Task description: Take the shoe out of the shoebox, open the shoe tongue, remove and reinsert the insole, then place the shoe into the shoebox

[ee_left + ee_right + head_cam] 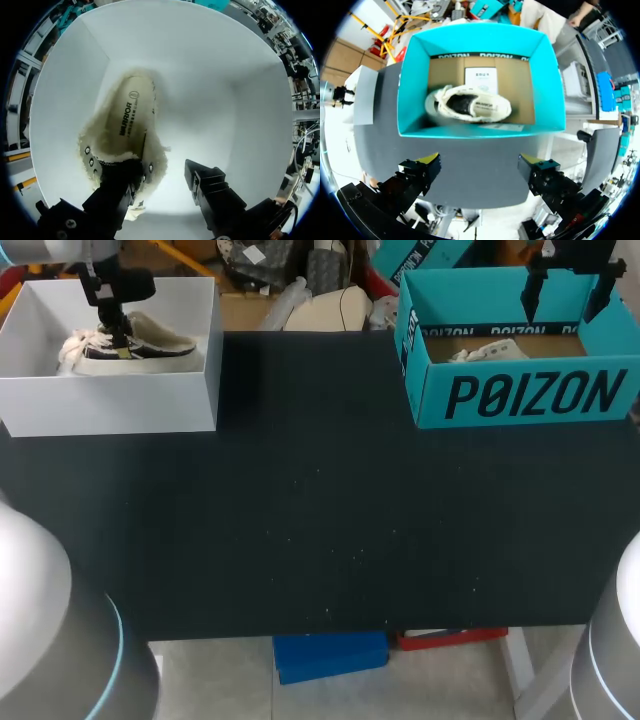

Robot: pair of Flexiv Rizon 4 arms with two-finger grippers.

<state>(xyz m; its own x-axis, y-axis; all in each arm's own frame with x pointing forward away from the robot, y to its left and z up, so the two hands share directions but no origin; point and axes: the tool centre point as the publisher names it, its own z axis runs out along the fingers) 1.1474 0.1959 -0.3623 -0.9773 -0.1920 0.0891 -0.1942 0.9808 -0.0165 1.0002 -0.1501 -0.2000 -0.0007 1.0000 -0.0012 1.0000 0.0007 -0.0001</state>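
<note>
A cream and dark shoe (150, 348) lies in the white shoebox (110, 405) at the far left. My left gripper (118, 335) is down in that box over the shoe's laced end. In the left wrist view the shoe (125, 125) shows its printed insole. One finger (117, 187) is inside the shoe's opening, and the other finger (202, 182) stands outside, apart from the shoe's side. The left gripper (160, 175) is open. My right gripper (565, 305) hangs open above the teal box (520, 395).
The teal box (410, 100) at the far right holds a second cream shoe (470, 104) and a paper sheet (481, 77). My right gripper (480, 165) is well above it. The black table (320, 520) spreads between the two boxes.
</note>
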